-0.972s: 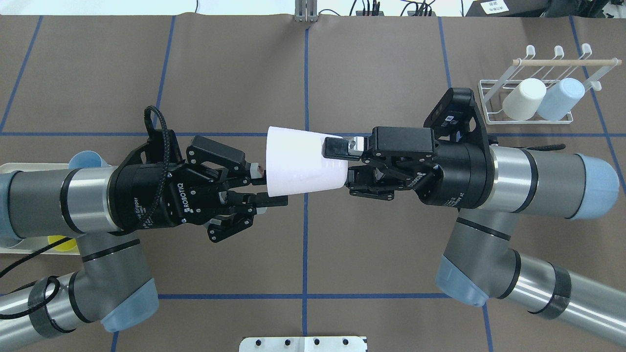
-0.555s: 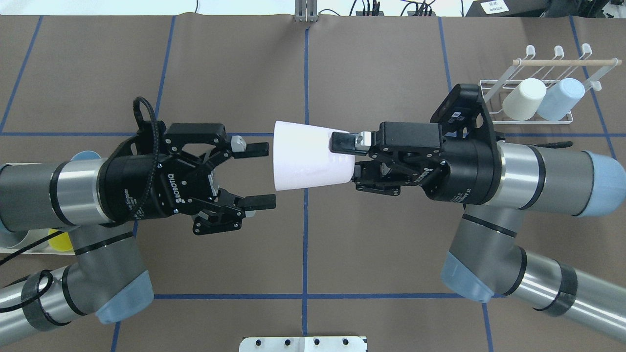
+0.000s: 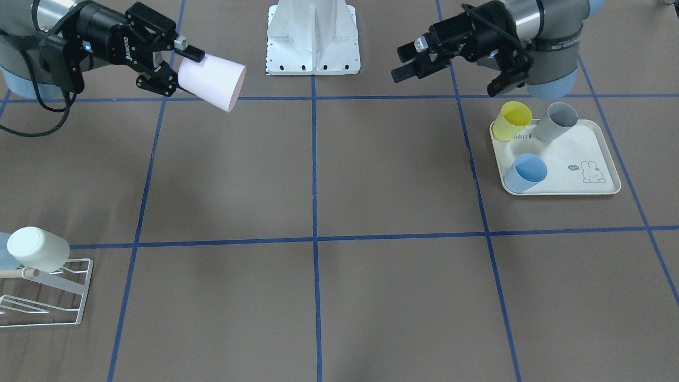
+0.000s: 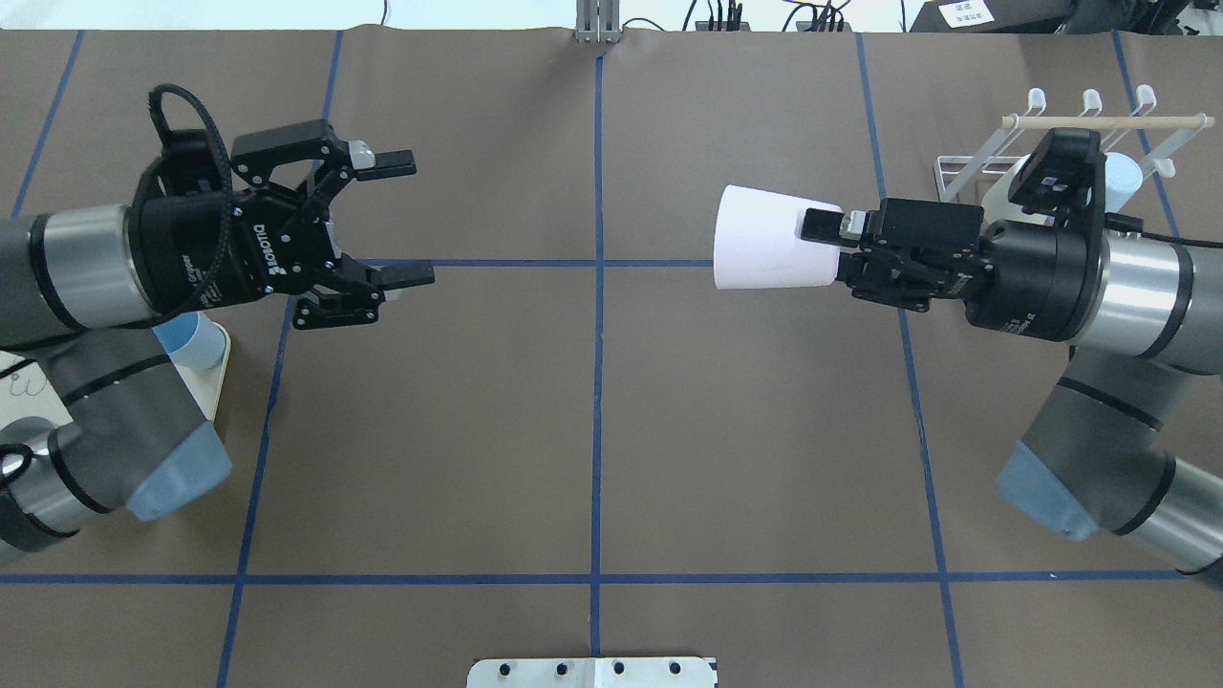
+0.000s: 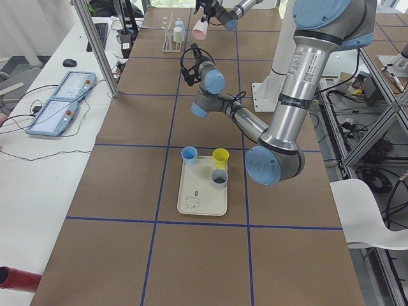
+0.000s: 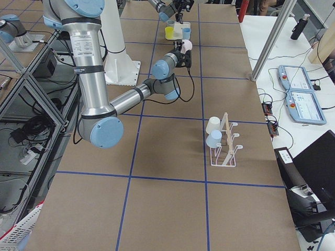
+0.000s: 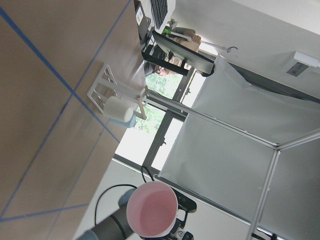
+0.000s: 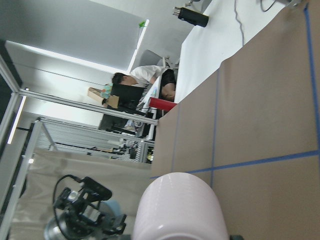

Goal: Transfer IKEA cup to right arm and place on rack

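Clamping the white cup [image 4: 764, 239] by its base, the right tool [image 4: 829, 250] could knock cups [image 3: 38, 248] already on the far-right rack [image 4: 1147, 120]; the left tool [image 4: 413, 220] hangs spread apart.

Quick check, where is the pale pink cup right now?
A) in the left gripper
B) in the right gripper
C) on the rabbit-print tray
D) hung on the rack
B: the right gripper is clamped on the base end of the pale pink cup, holding it sideways in the air, while the left gripper is open and empty.
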You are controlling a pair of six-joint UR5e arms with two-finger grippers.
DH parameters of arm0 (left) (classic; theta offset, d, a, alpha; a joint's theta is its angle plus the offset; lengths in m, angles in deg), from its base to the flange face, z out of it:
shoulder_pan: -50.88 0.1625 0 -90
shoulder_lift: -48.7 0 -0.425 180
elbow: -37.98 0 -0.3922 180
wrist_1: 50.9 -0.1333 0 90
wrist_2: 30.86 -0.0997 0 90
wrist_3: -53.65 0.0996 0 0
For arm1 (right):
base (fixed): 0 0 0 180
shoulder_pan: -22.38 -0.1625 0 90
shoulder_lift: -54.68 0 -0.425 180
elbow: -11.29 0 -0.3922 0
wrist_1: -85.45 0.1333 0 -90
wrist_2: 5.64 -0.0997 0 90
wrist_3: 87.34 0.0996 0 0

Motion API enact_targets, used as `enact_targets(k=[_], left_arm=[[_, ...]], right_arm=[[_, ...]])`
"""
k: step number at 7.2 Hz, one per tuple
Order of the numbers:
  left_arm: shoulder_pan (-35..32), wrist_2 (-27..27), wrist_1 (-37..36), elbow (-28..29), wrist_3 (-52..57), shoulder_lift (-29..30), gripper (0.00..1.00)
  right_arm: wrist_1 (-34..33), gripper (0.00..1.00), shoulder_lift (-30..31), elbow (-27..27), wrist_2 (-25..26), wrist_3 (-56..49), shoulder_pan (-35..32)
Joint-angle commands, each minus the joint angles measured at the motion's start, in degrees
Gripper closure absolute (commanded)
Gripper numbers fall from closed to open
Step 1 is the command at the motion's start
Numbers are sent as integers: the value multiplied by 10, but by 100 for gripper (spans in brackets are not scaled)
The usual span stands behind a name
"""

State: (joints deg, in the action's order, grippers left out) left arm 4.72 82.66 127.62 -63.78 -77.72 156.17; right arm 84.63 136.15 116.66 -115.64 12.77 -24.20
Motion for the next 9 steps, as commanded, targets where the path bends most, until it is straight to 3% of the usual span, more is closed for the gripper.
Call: enact_targets(k=[1, 2, 3, 4, 7, 9], left_arm=[[-76, 107, -134, 3, 121, -6, 0], [-78, 108, -185, 3, 169, -8, 0], [-78, 111, -232, 2, 209, -9, 0], [-80, 121, -267, -2, 236, -8, 0], [-88, 120, -272, 1, 240, -8, 0], [-93, 120, -272, 2, 240, -8, 0]], right_arm=[[-142, 78, 11, -2, -173, -97, -180], [-246, 78, 10, 1, -262, -173, -276], [-321, 78, 18, 1, -293, -270, -320], [-388, 78, 37, 3, -297, -352, -334], [-580, 79, 76, 2, -288, -634, -373], [-732, 82, 70, -4, -275, -827, -396]])
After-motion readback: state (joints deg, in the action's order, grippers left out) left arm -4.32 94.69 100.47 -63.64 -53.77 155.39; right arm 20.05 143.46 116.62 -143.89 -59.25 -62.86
